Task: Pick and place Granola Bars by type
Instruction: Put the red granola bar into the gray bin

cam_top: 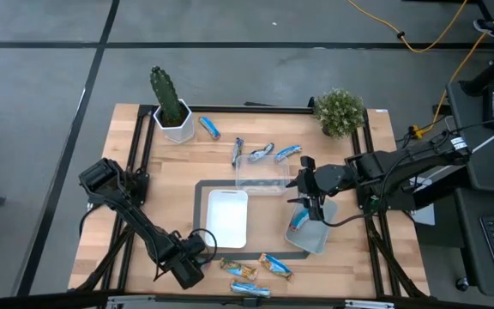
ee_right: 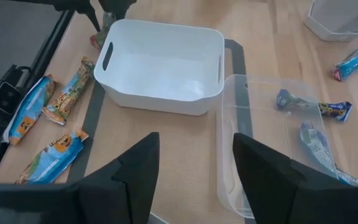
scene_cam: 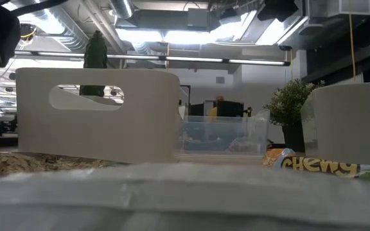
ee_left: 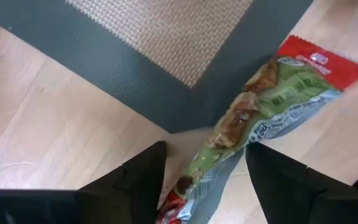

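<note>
At the near left of the wooden slat table (cam_top: 135, 129), the left gripper (ee_left: 204, 171) was seen with its dark, wedge-shaped fingers spread. A crinkled foil bar with red ends (ee_left: 260, 118) lay between them across the dark border of a woven mat (ee_left: 166, 31); contact could not be told. Beside it, a smooth white rectangular bin (cam_top: 227, 218) with rounded corners was set on the mat. Further granola bars (cam_top: 251, 273) in shiny gold and blue wrappers were scattered along the near edge. Behind the bin, a clear plastic tray (cam_top: 261, 174) was placed, with blue-silver bars (cam_top: 268, 153) at its far side. To the right, the right gripper (cam_top: 308, 196) was held with fingers parted above a grey bin (cam_top: 316, 236), nothing being pinched.
</note>
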Controlling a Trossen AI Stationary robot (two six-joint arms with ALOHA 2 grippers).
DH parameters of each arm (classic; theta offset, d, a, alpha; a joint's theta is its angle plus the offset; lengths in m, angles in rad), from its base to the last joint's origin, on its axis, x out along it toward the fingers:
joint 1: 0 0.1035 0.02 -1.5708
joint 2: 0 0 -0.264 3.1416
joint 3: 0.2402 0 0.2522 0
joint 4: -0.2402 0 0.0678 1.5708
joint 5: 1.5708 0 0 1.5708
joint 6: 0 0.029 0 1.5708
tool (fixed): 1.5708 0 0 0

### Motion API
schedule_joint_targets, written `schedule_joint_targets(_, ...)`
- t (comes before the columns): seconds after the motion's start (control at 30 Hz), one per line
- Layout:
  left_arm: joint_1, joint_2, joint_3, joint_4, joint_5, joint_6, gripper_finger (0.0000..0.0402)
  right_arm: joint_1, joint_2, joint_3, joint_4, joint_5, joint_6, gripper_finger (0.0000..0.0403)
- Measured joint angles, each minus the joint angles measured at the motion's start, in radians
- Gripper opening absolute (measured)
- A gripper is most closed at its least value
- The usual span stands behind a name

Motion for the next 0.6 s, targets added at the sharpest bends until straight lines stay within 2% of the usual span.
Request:
schedule_joint_targets(0.13,0.000,-0.001,-0.001,-0.014,-0.003,-0.029,0.0172,0.000,0.000,0.000,0.000,0.000,0.000,0.0206)
schedule_joint_targets(0.4,-0.012,-0.048,-0.007,-0.003,0.019,-0.103,0.0018,0.000,0.000,0.000,0.000,0.000,-0.002,0.0206)
schedule_joint_targets(0.6,-0.018,-0.168,-0.006,-0.030,0.015,-0.103,0.0018,0.000,0.000,0.000,0.002,0.001,-0.010,0.0206)
